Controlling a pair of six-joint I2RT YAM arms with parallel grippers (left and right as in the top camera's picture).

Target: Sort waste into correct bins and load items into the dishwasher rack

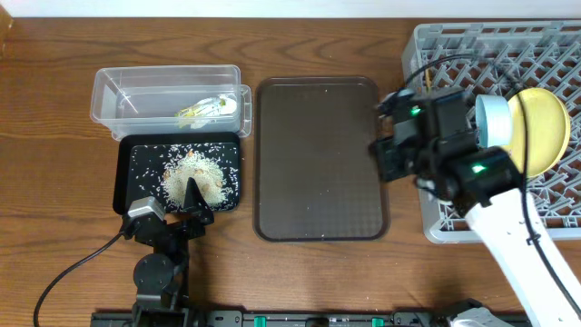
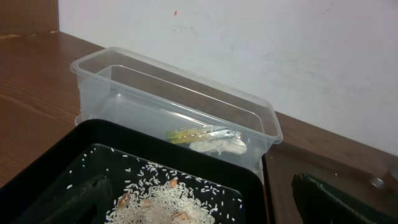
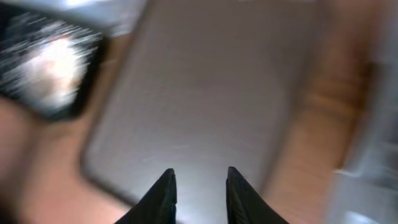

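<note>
Nearest the base, the left end effector (image 1: 195, 198) hung over the near edge of the black tray (image 1: 124, 186), its fingers spread wide with nothing between them. The rice scraps (image 1: 191, 177) lay heaped in that tray. Just beyond, the wrapper (image 2: 208, 138) sat inside the clear tub (image 1: 109, 91), so the waste looked sorted. Across the table (image 1: 54, 236), the brown serving tray (image 1: 318, 159) showed nothing on it. The right end effector (image 3: 198, 186) hovered by its rack-side edge, fingers apart and empty, its own view blurred. Farther off, the rack (image 1: 454, 54) held the yellow plate (image 1: 545, 132) and the blue bowl (image 1: 495, 118). The cup, second bowl and chopsticks could not be made out. The next move seemed to call for finding them, or else parking both arms.
</note>
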